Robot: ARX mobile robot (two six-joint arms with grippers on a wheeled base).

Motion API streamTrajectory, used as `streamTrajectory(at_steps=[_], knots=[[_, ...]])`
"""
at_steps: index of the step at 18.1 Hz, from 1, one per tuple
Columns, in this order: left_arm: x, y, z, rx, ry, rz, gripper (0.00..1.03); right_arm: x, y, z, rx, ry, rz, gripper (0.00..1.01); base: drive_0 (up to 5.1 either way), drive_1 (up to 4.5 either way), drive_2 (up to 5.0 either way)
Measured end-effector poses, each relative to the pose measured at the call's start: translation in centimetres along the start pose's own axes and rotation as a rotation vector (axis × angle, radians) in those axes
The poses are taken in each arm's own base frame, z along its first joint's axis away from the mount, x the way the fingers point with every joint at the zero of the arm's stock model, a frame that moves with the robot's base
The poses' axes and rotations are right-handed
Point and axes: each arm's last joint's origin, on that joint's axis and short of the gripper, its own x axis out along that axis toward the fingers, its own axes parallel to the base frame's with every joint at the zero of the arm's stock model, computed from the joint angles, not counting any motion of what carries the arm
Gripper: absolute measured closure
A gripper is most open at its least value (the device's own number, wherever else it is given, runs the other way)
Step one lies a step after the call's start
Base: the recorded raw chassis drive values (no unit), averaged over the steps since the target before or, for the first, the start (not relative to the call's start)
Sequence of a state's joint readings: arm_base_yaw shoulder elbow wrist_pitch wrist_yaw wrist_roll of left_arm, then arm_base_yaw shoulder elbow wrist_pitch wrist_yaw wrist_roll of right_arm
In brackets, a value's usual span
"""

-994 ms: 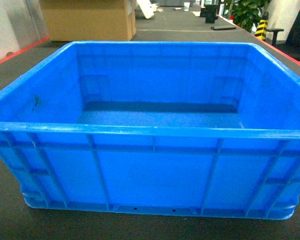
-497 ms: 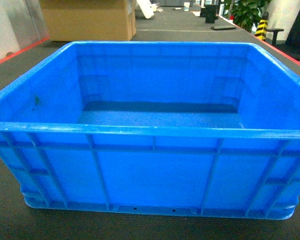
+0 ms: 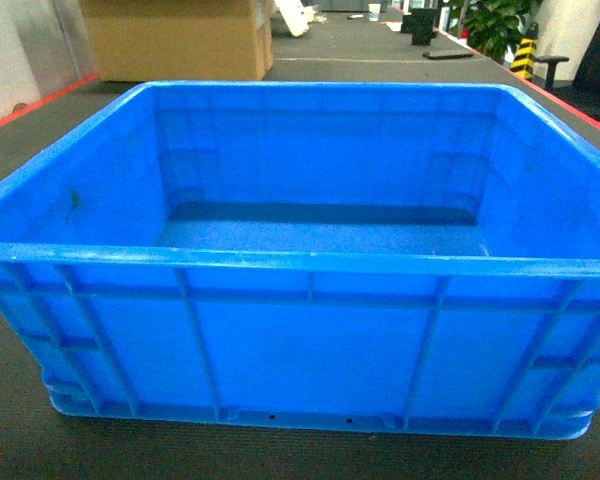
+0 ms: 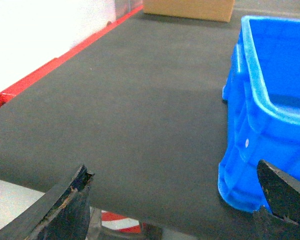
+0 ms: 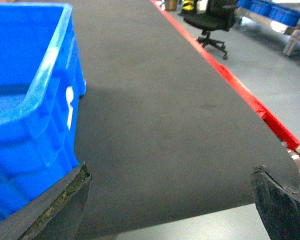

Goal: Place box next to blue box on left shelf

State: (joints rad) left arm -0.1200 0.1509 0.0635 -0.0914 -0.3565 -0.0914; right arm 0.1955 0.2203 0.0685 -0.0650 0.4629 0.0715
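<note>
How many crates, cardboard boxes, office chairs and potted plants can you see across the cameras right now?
Large bright-blue plastic crate: 1
Brown cardboard box: 1
Black office chair: 1
Green potted plant: 1
Total: 4

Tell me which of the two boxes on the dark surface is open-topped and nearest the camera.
The blue box: open at the top, empty, filling the foreground. The cardboard box sits behind it at far left, brown and closed-sided.

Dark mat (image 4: pixel 140 110), red border (image 5: pixel 240 87), office chair (image 5: pixel 212 22) beyond.
</note>
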Motion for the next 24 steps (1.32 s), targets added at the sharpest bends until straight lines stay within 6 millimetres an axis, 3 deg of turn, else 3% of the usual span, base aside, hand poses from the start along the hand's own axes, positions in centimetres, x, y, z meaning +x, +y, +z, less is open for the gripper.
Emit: streamTrajectory(at_steps=[2, 3, 6, 8, 9, 11, 15, 17, 21, 22, 24], knots=[[0.9, -0.6, 2.0, -0.015, -0.041, -0.048, 0.05, 0.7, 0.8, 3.2, 0.043, -0.074, 0.036, 0.03, 0.0, 0.00, 0.0], [1.9, -1.2, 4.3, -0.010, -0.069, -0.078, 0.05, 1.3, 1.3, 5.7, 0.054, -0.111, 0.073, 0.03, 0.0, 0.00, 0.0], [5.3, -3.3, 9.6, 0.017, -0.001, -0.157, 0.05, 3.9, 3.0, 11.1, 0.018, -0.007, 0.177, 0.03, 0.0, 0.00, 0.0], [10.2, -5.3, 12.4, 0.042, 0.109, -0.157, 0.05, 8.4, 4.6, 13.7, 0.042, 0.157, 0.233, 0.03, 0.0, 0.00, 0.0], [12.9, -6.1, 12.7, 0.052, 0.196, -0.143, 0.05, 11.0, 5.5, 14.2, 0.058, 0.217, 0.236, 0.03, 0.0, 0.00, 0.0], [16.8, -7.2, 12.2, 0.055, 0.319, -0.111, 0.05, 14.2, 6.9, 13.4, 0.065, 0.322, 0.240, 0.03, 0.0, 0.00, 0.0], [20.8, -7.9, 10.3, 0.021, 0.531, -0.069, 0.05, 17.5, 8.6, 10.9, 0.062, 0.467, 0.228, 0.03, 0.0, 0.00, 0.0], [21.4, -8.4, 9.2, 0.038, 0.593, -0.061, 0.05, 17.8, 9.5, 10.2, 0.058, 0.490, 0.237, 0.03, 0.0, 0.00, 0.0], [20.9, -9.5, 8.9, 0.062, 0.612, -0.088, 0.05, 17.8, 10.6, 9.2, 0.038, 0.503, 0.250, 0.03, 0.0, 0.00, 0.0], [21.0, -9.8, 8.6, 0.068, 0.614, -0.086, 0.08, 17.9, 10.6, 8.5, 0.031, 0.519, 0.242, 0.03, 0.0, 0.00, 0.0], [21.4, -9.7, 8.0, 0.079, 0.621, -0.063, 0.28, 18.0, 10.6, 7.3, 0.020, 0.550, 0.229, 0.03, 0.0, 0.00, 0.0]])
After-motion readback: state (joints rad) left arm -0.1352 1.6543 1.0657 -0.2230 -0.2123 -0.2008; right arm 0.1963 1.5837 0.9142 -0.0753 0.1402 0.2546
